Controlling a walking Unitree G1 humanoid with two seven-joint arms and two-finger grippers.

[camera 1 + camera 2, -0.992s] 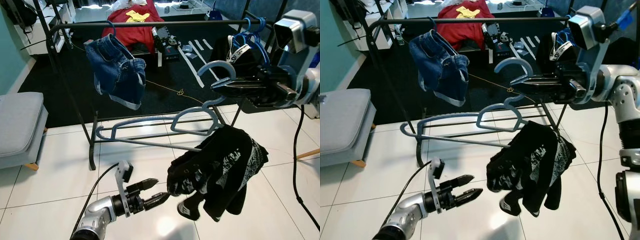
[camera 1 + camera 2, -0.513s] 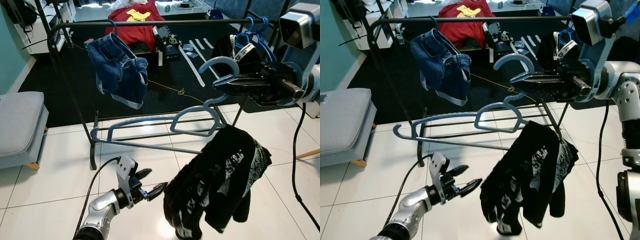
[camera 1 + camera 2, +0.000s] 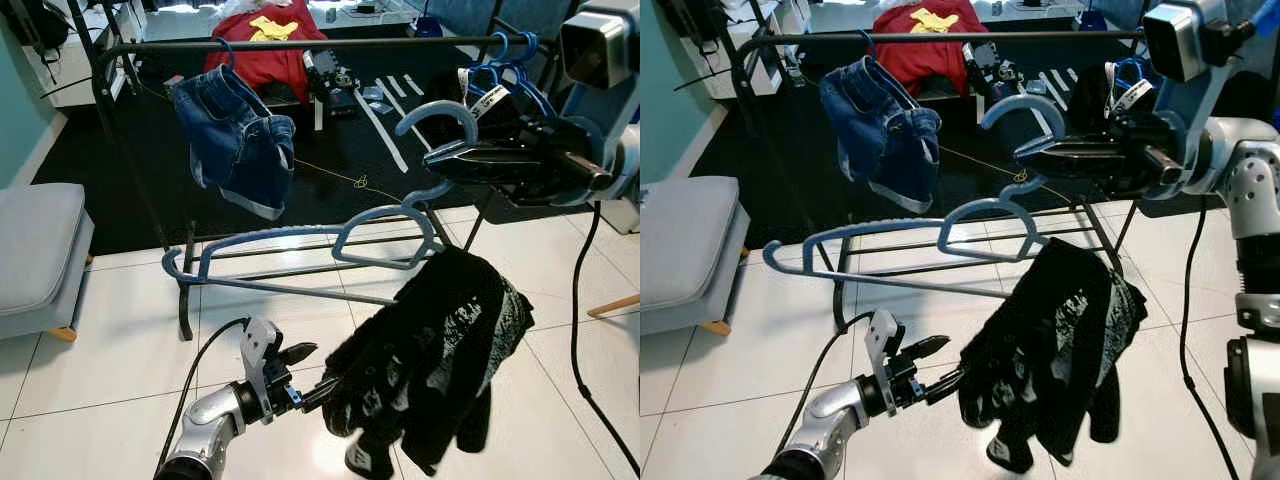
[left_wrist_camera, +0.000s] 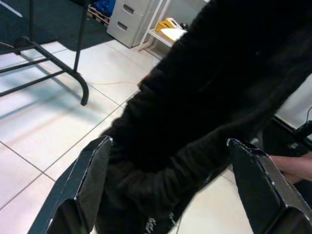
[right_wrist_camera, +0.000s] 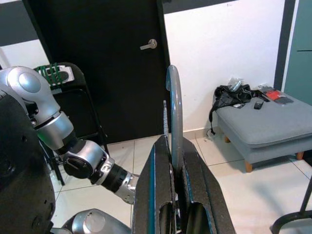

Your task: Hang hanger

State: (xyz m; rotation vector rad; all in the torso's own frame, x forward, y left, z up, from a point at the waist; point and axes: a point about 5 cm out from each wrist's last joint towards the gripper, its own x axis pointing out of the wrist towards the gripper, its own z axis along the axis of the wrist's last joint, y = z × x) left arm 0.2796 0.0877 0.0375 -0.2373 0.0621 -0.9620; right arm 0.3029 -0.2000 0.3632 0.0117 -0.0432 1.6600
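My right gripper is shut on the neck of a blue plastic hanger, held in front of the black clothes rail. In the right wrist view the hanger's hook rises between that gripper's closed fingers. A black printed garment hangs bunched from the hanger's right end. Low down, my left gripper is open at the garment's lower left edge. The left wrist view shows the black cloth lying between the spread fingers.
Denim shorts hang at the rail's left part, and several blue hangers at its right end. A grey cushioned seat stands to the left. A red garment and clutter lie on the dark carpet beyond. White tiles lie underfoot.
The black garment has swung toward my left gripper, and its edge now lies between the open fingers. The hanger's free left end has swung further left.
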